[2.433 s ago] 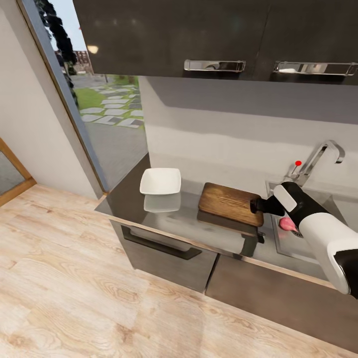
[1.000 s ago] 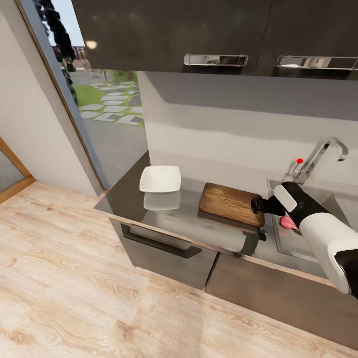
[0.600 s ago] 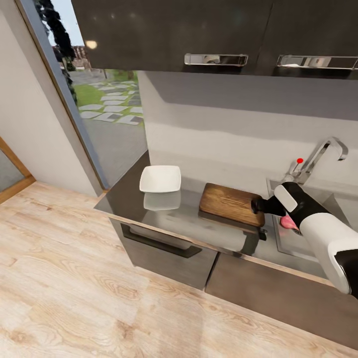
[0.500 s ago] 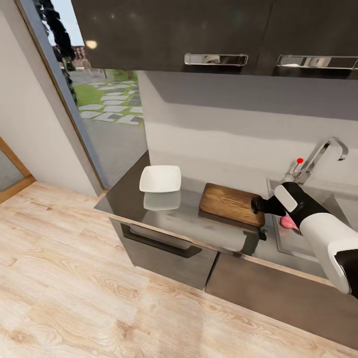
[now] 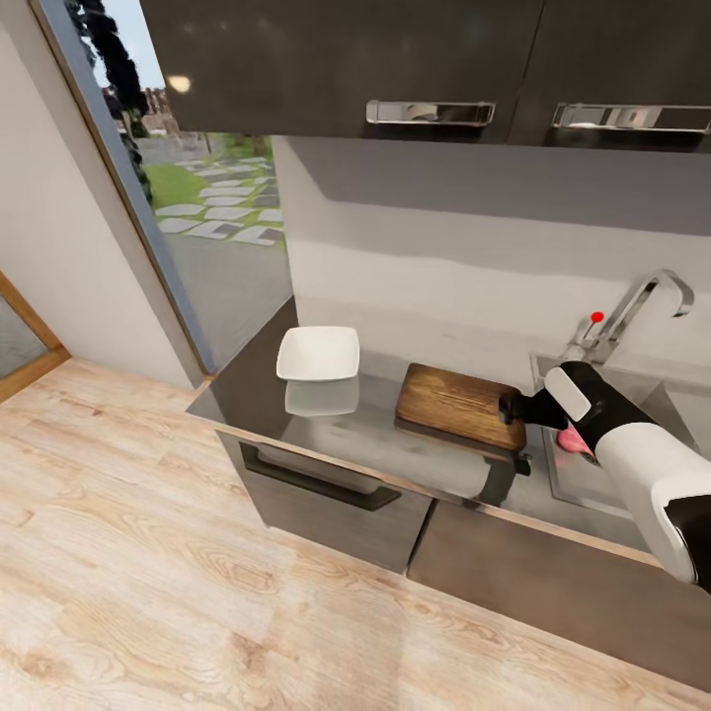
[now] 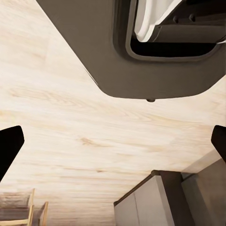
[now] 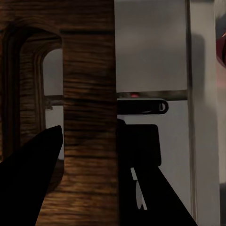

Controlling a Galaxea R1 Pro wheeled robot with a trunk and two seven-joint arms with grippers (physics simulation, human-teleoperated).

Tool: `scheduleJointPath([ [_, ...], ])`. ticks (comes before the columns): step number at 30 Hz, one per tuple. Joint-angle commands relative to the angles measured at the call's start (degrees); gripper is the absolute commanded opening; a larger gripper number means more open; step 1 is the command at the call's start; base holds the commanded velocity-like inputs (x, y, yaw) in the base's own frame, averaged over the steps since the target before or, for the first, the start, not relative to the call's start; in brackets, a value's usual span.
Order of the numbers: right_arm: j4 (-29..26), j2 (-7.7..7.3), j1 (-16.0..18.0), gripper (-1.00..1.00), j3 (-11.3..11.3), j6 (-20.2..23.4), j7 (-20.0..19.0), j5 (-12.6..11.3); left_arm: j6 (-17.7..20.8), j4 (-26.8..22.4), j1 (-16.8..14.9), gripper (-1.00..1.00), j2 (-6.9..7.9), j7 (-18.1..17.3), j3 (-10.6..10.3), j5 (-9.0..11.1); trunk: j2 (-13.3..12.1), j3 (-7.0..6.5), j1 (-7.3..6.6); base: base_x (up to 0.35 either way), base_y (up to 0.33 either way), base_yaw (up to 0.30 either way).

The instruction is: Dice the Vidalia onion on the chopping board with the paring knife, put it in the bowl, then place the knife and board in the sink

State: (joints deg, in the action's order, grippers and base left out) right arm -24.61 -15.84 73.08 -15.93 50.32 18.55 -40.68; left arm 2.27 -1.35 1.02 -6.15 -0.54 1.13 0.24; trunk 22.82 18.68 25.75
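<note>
Right pincer [image 5: 511,407] astride grainy brown chopping board [image 5: 456,403]

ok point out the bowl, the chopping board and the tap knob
bowl [image 5: 318,355], head view, its white inside.
chopping board [image 5: 456,402], head view, middle of its wooden top.
tap knob [image 5: 596,318], head view, its red top.

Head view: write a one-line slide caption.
Right gripper at the near-sink end of the chopping board on the countertop, white bowl beside it.
</note>
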Motion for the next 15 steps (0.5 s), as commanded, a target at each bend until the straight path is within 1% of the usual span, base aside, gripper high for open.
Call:
scheduleJointPath([
  [1,-0.1,-0.07,0.0,-1.00,-0.4,0.1,0.4,-0.7,0.2,-0.1,0.0,1.00,-0.01,-0.1,0.1,0.0,0.1,0.10,0.03,0.000,0.000,0.000],
  [15,-0.1,-0.07,0.0,-1.00,-0.4,0.1,0.4,-0.6,0.2,-0.1,0.0,1.00,-0.01,-0.1,0.1,0.0,0.1,0.44,0.03,0.000,0.000,0.000],
])
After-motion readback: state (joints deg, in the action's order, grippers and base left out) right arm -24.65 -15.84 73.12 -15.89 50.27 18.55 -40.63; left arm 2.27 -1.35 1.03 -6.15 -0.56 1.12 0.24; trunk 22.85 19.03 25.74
